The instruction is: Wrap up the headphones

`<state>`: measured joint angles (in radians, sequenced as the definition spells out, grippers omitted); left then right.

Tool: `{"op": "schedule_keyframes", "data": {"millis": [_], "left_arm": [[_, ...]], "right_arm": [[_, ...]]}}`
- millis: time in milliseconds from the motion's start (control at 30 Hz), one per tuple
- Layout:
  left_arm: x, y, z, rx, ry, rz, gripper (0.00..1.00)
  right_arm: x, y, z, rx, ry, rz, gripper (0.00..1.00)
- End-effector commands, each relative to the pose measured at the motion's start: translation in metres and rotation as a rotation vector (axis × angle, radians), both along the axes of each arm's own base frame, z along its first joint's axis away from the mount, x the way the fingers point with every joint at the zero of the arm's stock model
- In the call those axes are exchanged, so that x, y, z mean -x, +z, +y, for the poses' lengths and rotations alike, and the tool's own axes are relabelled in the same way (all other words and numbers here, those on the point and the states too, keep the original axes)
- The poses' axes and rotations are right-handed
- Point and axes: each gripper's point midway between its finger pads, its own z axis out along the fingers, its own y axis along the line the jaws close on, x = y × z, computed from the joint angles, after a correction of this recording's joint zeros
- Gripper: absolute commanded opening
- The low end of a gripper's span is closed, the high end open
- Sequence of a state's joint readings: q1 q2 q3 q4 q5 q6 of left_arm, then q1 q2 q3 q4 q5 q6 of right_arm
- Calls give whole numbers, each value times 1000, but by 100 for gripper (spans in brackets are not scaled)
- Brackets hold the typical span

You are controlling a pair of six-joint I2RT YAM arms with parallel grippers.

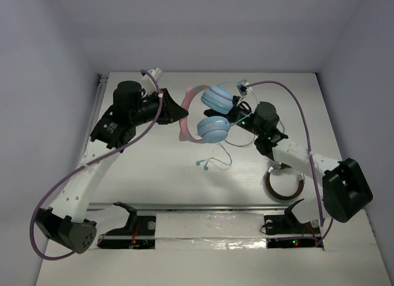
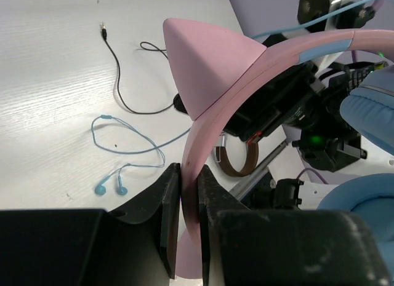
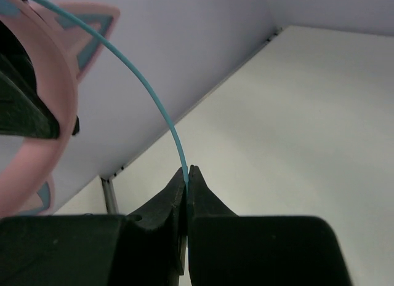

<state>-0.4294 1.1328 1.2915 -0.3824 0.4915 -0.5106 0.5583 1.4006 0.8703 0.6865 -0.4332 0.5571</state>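
The headphones have a pink headband [image 1: 183, 131] with cat ears and two light-blue earcups [image 1: 217, 99], and they hang above the table. My left gripper [image 1: 183, 116] is shut on the headband [image 2: 212, 123], jaws either side of the band [image 2: 188, 175]. My right gripper [image 1: 239, 109] reaches in between the earcups as seen from above, shut on the thin light-blue cable [image 3: 151, 86], which arcs up from its tips [image 3: 187, 171] towards the headband [image 3: 52, 114]. The cable's loose end, with two small blue buds [image 1: 203, 165], lies on the table below the headphones and also shows in the left wrist view [image 2: 111, 189].
A brown-and-silver ring-shaped thing [image 1: 284, 183] lies on the table under the right arm. A loose thin black cable [image 2: 120, 92] lies on the table. Grey walls close in the back and sides. Two black stands [image 1: 126, 227] sit at the near edge.
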Motion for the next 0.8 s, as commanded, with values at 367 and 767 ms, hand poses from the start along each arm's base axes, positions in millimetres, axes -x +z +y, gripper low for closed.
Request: {"op": "schedule_keyframes", "data": {"millis": [367,767], "left_arm": [[11,-6,-14,79,-104,6,0],[57,-25,-28,229,-304,99,0]], "right_arm": [[-38,21,-31,212,-301,-15,0],[-100,20,-31,465,-375,-77,0]]}}
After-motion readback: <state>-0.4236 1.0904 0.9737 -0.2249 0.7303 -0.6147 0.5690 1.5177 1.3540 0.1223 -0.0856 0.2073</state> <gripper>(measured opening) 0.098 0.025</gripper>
